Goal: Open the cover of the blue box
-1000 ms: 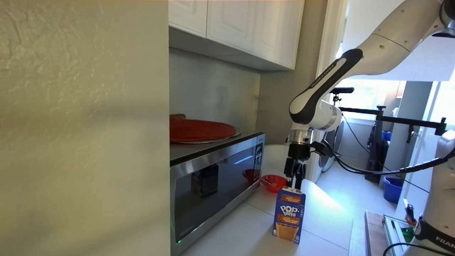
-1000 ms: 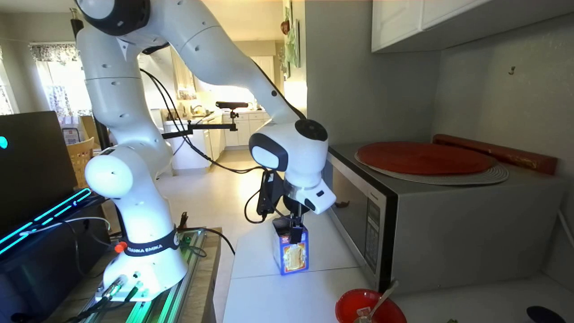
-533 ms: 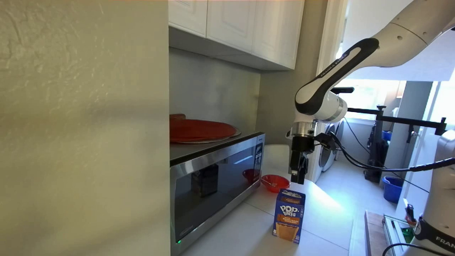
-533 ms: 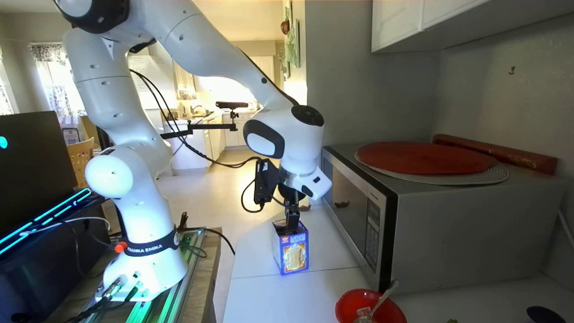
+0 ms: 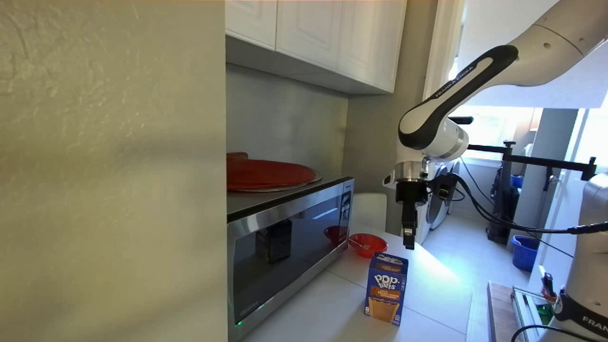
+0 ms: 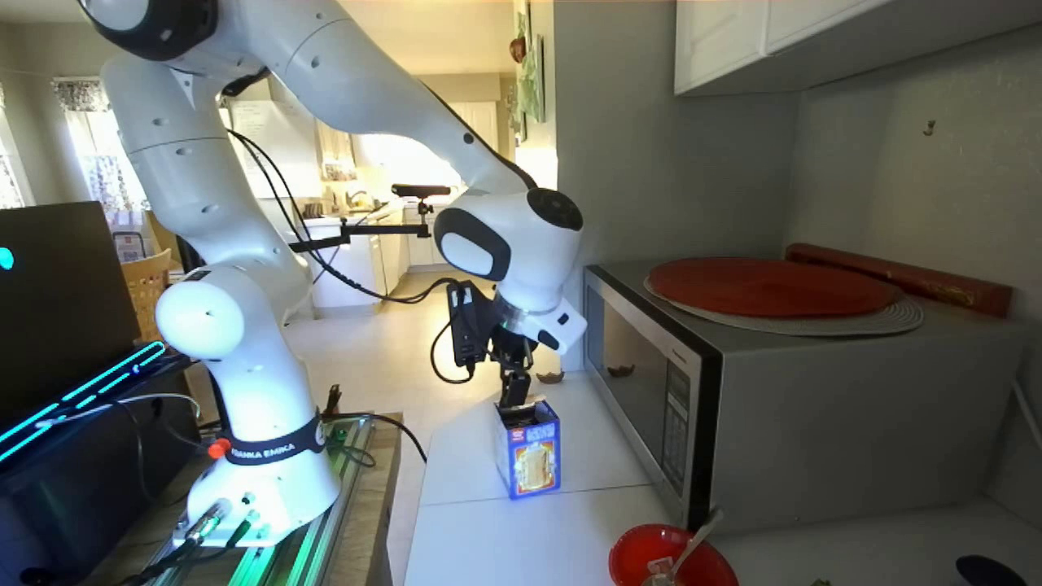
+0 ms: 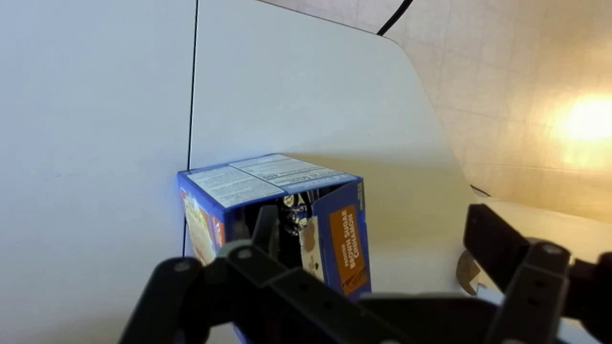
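The blue box [image 5: 385, 290] stands upright on the white table; it also shows in an exterior view [image 6: 533, 464] and the wrist view [image 7: 239, 186]. Its top is partly open, with a dark gap and shiny silver wrappers inside. The cover [image 7: 345, 241], a flap with an orange label, slants along one side of the opening. My gripper [image 7: 373, 215] is open and empty. In the wrist view one finger overlaps the opening and the other is beyond the cover, outside the box. In both exterior views the gripper [image 5: 408, 243] [image 6: 514, 399] is above or behind the box top; exact gap unclear.
A microwave [image 5: 289, 251] with red round mats [image 6: 773, 286] on top stands beside the box. A red bowl [image 5: 368, 244] with a spoon is on the table [image 5: 427, 304]. White cabinets [image 5: 308, 38] hang above. A blue bin [image 5: 525, 251] is on the floor.
My gripper was low at the box top. It has risen, shifted away from the microwave and turned, so its fingers now line up in an exterior view. The box stays in place.
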